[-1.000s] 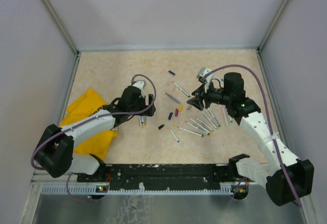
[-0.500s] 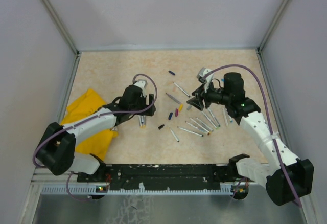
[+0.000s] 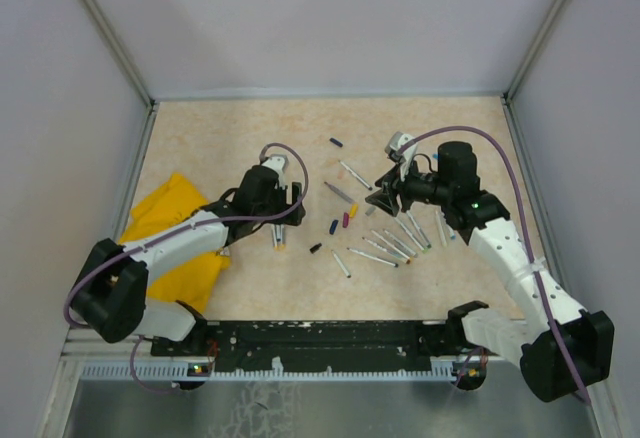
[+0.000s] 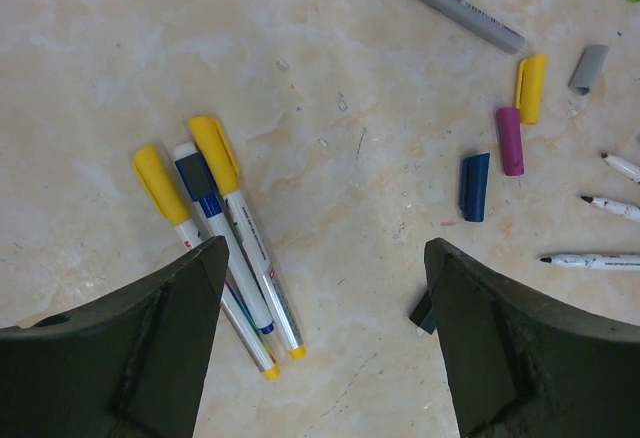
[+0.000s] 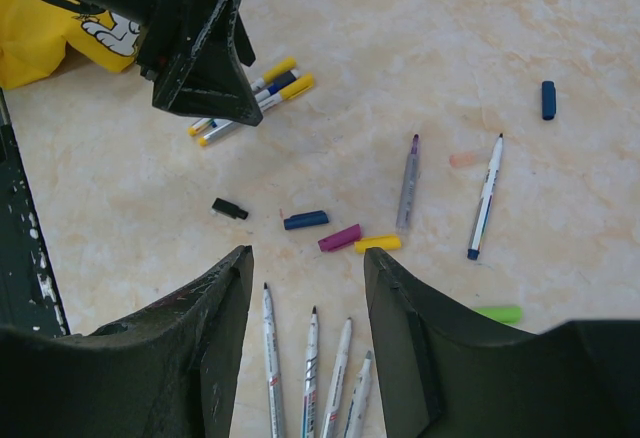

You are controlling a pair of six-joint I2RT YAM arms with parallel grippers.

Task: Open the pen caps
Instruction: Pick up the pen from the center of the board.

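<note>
Left pincer (image 4: 322, 258) hovering above counter (image 4: 330, 48), jaws standing apart, gripping nothing. Three capped pens (image 4: 243, 226) lying beside one finger, off centre of gap, long axes slanting, pen caps (image 4: 213, 150) pointing away from pincer. Right pincer (image 5: 307, 253) gaping empty, sitting farther off

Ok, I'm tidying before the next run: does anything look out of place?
Mostly loose caps strewn among uncapped pens, as expected. The one stray is a crumpled yellow cloth at far left, partly under the left arm. Also, three pens by the left gripper are still capped.
</note>
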